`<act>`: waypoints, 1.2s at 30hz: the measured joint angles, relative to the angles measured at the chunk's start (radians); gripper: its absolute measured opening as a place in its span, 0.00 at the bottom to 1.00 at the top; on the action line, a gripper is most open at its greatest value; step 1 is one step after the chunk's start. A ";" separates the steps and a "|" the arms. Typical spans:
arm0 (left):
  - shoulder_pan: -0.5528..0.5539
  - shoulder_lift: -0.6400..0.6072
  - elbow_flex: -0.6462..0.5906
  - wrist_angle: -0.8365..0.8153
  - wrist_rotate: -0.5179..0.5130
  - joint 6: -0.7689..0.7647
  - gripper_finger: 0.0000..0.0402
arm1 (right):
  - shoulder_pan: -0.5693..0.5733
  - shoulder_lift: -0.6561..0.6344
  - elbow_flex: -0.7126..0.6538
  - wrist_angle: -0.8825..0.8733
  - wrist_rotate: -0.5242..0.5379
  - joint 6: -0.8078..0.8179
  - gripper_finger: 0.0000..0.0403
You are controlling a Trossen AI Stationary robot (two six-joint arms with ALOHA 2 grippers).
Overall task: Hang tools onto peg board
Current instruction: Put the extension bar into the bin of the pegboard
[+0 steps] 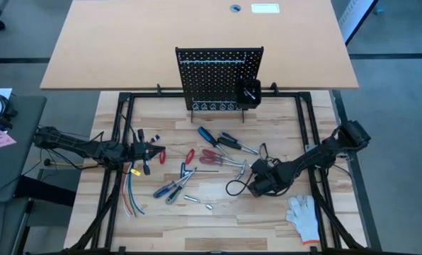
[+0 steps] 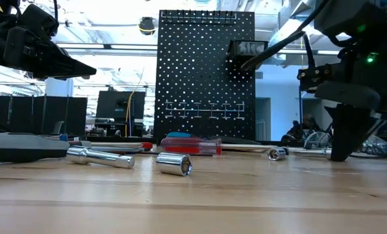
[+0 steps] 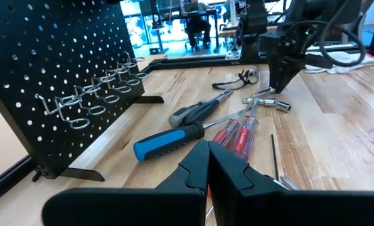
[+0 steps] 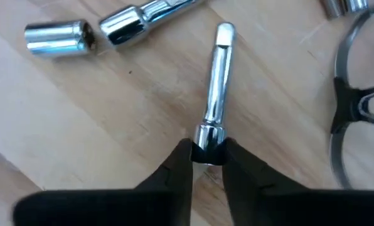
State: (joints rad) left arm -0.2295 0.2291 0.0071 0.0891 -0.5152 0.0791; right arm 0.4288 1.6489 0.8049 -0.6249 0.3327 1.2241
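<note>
On the wooden table (image 1: 218,219), only the right wrist view shows right gripper (image 4: 207,154) jaws pinching a silver bit (image 4: 216,94); left gripper (image 3: 208,164) jaws closed, empty

My desk (image 1: 218,223) is pale wood planks inside a black frame, filling the lower half of the high view. The peg board (image 1: 218,76) stands upright at its upper edge, centre frame. Across the middle lie the screwdrivers: a blue-handled one (image 1: 207,134), red-handled ones (image 1: 214,157) just below it, and more blue-handled ones (image 1: 170,188) lower left. A bundle of coloured wires (image 1: 132,198) lies at the left, a white glove (image 1: 304,214) at lower right. A silver extension bar and a small socket rest at lower centre. A black cable loop (image 1: 234,188) hangs from the right arm, right of centre.
</note>
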 joint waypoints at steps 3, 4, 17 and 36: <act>0.000 0.000 0.000 0.000 0.000 0.000 0.00 | 0.023 0.004 0.026 -0.019 0.031 -0.033 0.13; 0.000 0.000 0.000 0.000 0.000 0.000 0.00 | 0.032 0.006 0.041 -0.021 0.048 -0.044 0.13; 0.000 0.000 0.000 0.000 0.000 0.000 0.00 | 0.092 0.003 0.388 -0.235 0.584 -0.350 0.13; 0.000 0.000 0.000 0.000 0.000 0.000 0.00 | -0.522 0.000 1.077 -0.712 0.343 -0.657 0.13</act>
State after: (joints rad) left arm -0.2295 0.2287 0.0071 0.0891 -0.5156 0.0792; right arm -0.0930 1.6485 1.8814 -1.3365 0.6759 0.5672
